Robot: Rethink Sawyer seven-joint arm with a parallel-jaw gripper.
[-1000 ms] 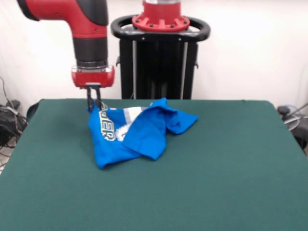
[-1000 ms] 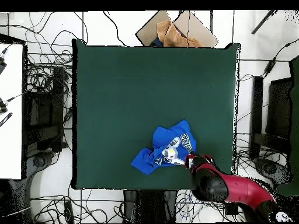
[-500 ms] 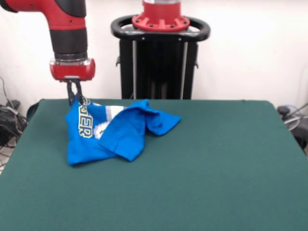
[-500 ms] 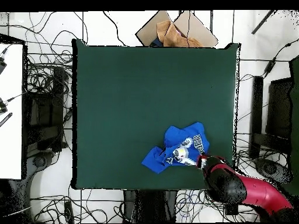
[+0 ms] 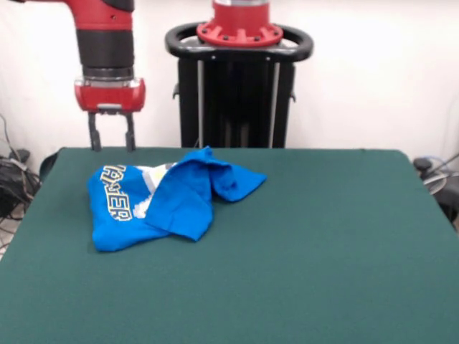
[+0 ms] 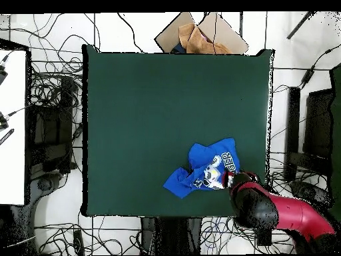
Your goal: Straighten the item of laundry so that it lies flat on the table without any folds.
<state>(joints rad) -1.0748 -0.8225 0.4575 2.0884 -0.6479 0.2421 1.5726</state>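
The item of laundry (image 5: 161, 197), a small bright blue T-shirt with yellow-white lettering, lies crumpled on the green table (image 5: 301, 244) at the far left in the front view. One flap is folded across its middle, covering part of the print. In the overhead view the item of laundry (image 6: 206, 170) sits near the table's (image 6: 153, 107) bottom right corner. My gripper (image 5: 110, 145) hangs open just above the shirt's far left corner, with nothing between its fingers (image 5: 94, 140). The arm partly hides the gripper in the overhead view.
A black pedestal (image 5: 239, 79) stands behind the table's far edge. Cables (image 6: 53, 120) and a cardboard box (image 6: 200, 33) lie on the floor around the table. A white desk (image 6: 12, 127) stands at the overhead view's left.
My gripper dragged the shirt toward the table's left side in the front view, then let go and rose. The shirt's held corner has dropped onto the table.
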